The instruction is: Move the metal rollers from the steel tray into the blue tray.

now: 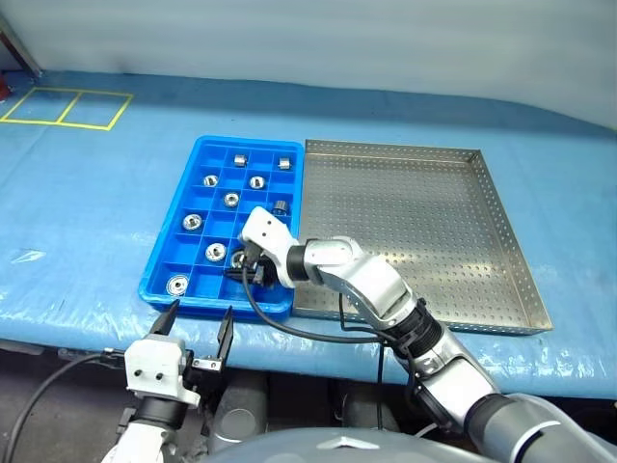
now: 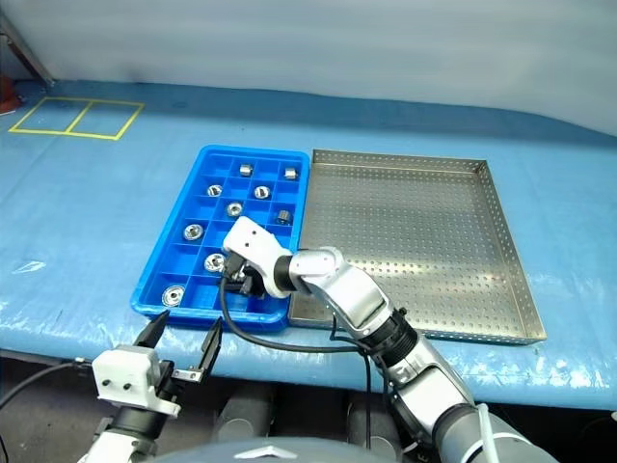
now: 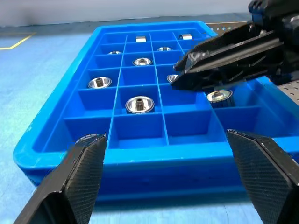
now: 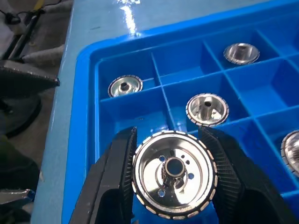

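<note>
The blue tray [image 1: 217, 307] sits left of the steel tray [image 1: 415, 222], whose perforated base is bare. Several metal rollers lie one to a compartment in the blue tray, such as a roller [image 1: 231, 200] near its middle and another [image 4: 207, 109] close to my right gripper. My right gripper [image 4: 170, 154] is shut on a shiny roller [image 4: 174, 175] and hangs over the tray's near compartments. It reaches in from the right [image 1: 243, 268]. My left gripper [image 1: 198, 333] is open and holds nothing, level with the table's front edge just before the blue tray.
Both trays rest on a blue table cover. Yellow tape squares [image 1: 67, 106] mark its far left corner. A black cable [image 1: 265, 313] from my right arm loops over the blue tray's front rim.
</note>
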You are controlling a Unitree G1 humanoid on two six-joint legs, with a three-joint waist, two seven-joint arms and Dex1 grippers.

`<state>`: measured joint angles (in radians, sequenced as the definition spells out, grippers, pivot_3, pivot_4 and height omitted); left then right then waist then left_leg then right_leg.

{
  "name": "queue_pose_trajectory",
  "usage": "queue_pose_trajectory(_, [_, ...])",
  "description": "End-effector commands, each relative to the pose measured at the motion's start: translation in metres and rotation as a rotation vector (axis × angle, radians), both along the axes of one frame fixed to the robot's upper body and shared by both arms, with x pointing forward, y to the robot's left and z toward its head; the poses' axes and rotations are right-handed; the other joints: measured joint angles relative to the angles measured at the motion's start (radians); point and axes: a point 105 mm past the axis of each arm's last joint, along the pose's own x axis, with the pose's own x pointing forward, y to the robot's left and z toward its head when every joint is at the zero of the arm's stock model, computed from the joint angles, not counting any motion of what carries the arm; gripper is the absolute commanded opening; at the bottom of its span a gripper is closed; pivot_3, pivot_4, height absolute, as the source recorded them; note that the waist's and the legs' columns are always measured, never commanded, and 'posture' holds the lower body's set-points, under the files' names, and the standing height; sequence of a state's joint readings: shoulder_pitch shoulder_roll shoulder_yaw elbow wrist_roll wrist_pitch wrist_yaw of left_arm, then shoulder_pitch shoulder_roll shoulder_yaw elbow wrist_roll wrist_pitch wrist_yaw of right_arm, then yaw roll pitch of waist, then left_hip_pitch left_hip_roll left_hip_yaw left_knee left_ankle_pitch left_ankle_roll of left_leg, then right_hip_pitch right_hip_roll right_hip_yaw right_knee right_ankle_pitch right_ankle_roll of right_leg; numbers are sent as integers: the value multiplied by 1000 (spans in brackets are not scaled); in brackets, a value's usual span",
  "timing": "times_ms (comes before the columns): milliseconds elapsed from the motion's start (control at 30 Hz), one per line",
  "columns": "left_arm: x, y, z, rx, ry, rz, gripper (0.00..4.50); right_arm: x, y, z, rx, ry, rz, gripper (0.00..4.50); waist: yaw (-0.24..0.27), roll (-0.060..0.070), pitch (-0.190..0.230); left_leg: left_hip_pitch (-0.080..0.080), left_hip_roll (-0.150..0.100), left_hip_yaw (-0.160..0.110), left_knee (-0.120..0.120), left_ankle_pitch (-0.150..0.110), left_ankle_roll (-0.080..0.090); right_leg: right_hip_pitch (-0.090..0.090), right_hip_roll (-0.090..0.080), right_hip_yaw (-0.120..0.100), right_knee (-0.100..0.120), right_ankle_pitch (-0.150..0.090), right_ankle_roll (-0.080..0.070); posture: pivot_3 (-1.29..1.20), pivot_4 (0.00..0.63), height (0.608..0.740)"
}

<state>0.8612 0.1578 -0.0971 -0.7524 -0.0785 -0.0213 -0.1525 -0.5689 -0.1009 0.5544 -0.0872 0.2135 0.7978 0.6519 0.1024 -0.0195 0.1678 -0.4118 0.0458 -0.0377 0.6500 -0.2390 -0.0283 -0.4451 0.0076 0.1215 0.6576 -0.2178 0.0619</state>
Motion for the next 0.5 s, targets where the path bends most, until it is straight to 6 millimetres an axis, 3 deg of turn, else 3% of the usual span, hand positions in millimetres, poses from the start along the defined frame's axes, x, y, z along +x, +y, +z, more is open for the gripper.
queue_pose_trajectory(33, [1, -4, 13, 0, -59, -12, 4500, -7, 0, -10, -27, 19, 39, 1733, 0, 0, 0, 0, 0, 0, 0, 0, 0, 0, 0, 0, 0, 0, 0, 415, 150, 740])
queue_pose_trajectory(167, [4, -6, 13, -9, -59, -31, 4500, -10, -2, -16, -37, 54, 39, 1733, 0, 0, 0, 1, 0, 0, 0, 0, 0, 0, 0, 0, 0, 0, 0, 390, 150, 740])
queue_pose_trajectory(433, [10, -11, 13, -10, -60, -93, 4500, -6, -4, -11, 3, 83, -13, 4399, -5, 0, 0, 0, 0, 1, 0, -1, -1, 1, 0, 0, -2, 0, 0, 333, 150, 740])
queue_pose_trajectory(500, [11, -13, 14, -12, -60, -122, 4500, -1, -6, -3, 28, 61, -35, 4457, -4, 0, 0, 0, 0, 1, 0, -1, -1, 1, -1, 0, -2, 0, 0, 300, 150, 740])
